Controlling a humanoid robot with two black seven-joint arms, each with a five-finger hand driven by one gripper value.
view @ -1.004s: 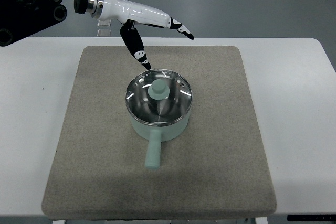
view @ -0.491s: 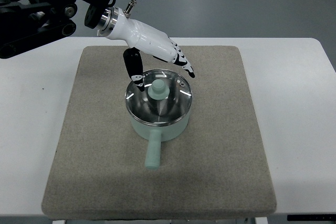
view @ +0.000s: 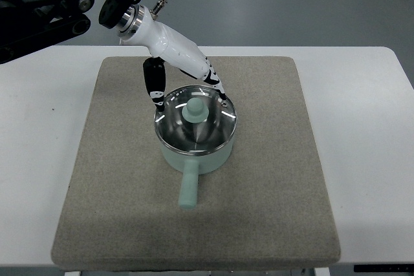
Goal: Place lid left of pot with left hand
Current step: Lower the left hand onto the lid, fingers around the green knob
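- Top view: mint saucepan (view: 195,153) sits mid-mat on the grey mat (view: 116,211), handle pointing toward the robot's side.
- Glass lid (view: 196,121) is seated on the saucepan, its mint knob (view: 194,110) at centre; not lifted yet.
- Left hand (view: 184,72) reaches over the saucepan's far rim w/ fingers spread, thumb down at the lid's far-left edge, other fingers at the far-right edge. Holding nothing; contact w/ the glass can't be told.
- Right hand not in view.
- Risk, as I judge it: fingers straddle the knob widely, out near the rim, so closing there could skid on the glass, tilt the lid or drag the saucepan sideways.
- Drop zone left of the saucepan is bare mat.
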